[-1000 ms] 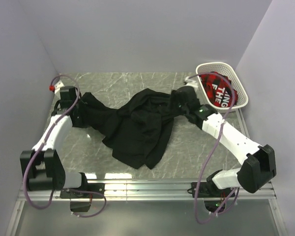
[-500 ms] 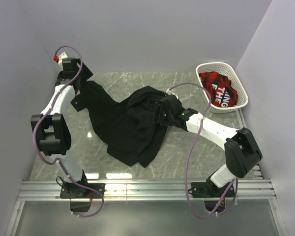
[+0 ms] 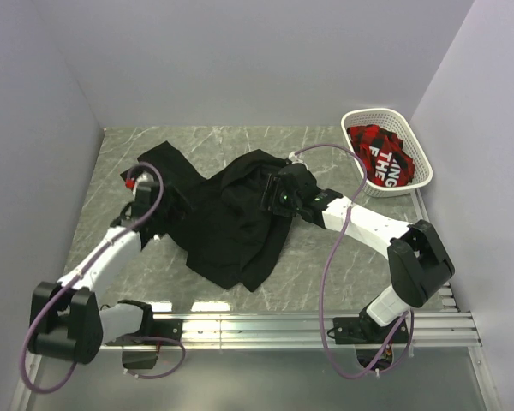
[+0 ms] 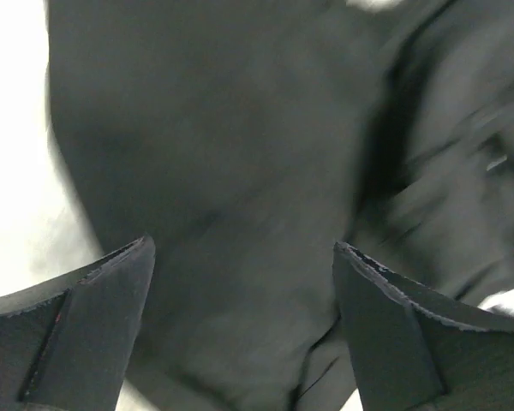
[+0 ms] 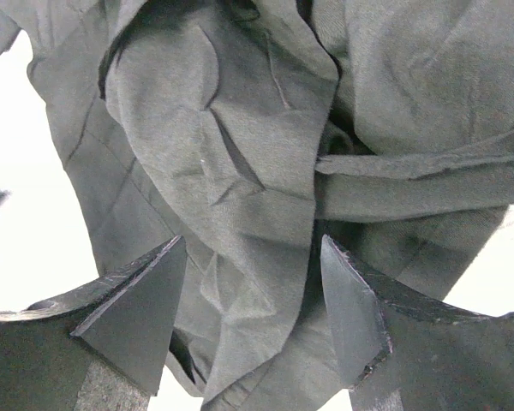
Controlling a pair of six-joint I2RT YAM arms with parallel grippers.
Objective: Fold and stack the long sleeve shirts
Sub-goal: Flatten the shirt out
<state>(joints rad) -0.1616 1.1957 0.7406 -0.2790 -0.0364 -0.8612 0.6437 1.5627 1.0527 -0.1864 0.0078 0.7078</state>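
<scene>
The black shirt (image 3: 231,214) lies crumpled on the surface (image 3: 325,257), to the left of the white basket (image 3: 385,112) in the overhead view and clear of it. It is not spread and not folded; one lobe, perhaps a sleeve, trails off on the side farthest from the basket. The basket itself holds a red-and-black cloth (image 3: 379,154).

The left pincer (image 4: 242,247) hovers over the shirt's edge farthest from the basket, fingers wide apart with nothing between them. The right pincer (image 5: 253,240) hangs over the bunched side nearer the basket, also spread and holding nothing, above a ridge of creased fabric.

The cloth looks light, limp and thin, so it should drape and slide rather than keep a shape (a pinch deep in the heap would likely catch several layers at once). Better holds, I judge, are single-layer edges: a shoulder seam, the collar or a cuff, one per arm, pulled apart to flatten it.
</scene>
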